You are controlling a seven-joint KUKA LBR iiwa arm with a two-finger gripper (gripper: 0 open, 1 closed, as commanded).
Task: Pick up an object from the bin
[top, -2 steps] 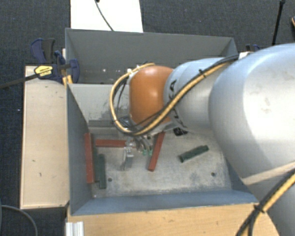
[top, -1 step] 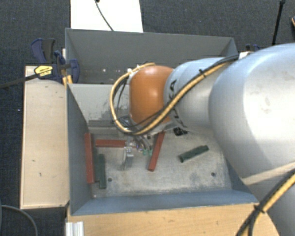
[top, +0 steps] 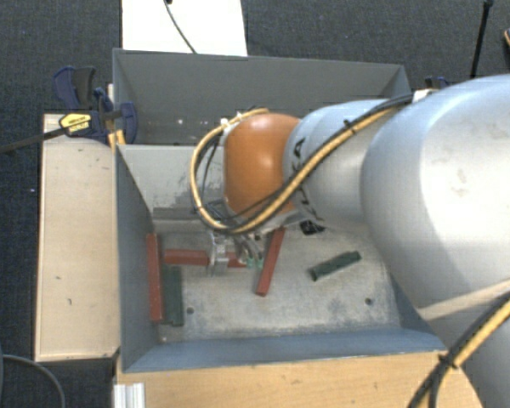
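Left wall blocked: long red bar (top: 155, 279), dark green bar (top: 172, 297) just beside it. Floor of grey metal bin (top: 263, 317) open along front; short dark green stick (top: 334, 265) right.

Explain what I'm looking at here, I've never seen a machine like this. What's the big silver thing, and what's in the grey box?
One camera looks down from above, a little to one side. The big silver thing is a robot arm reaching in from the right. The orange cover and the cables are part of its wrist. Below them sits the gripper, low over the floor of the grey metal bin. Its job is to pick one thing out.

Five small bars lie in the bin. The gripper is at the right end of a short red bar. A long red bar and a dark green bar lie along the left wall. A tilted red bar is just right of the gripper, and a second green bar lies further right. I can't tell whether anything is held.
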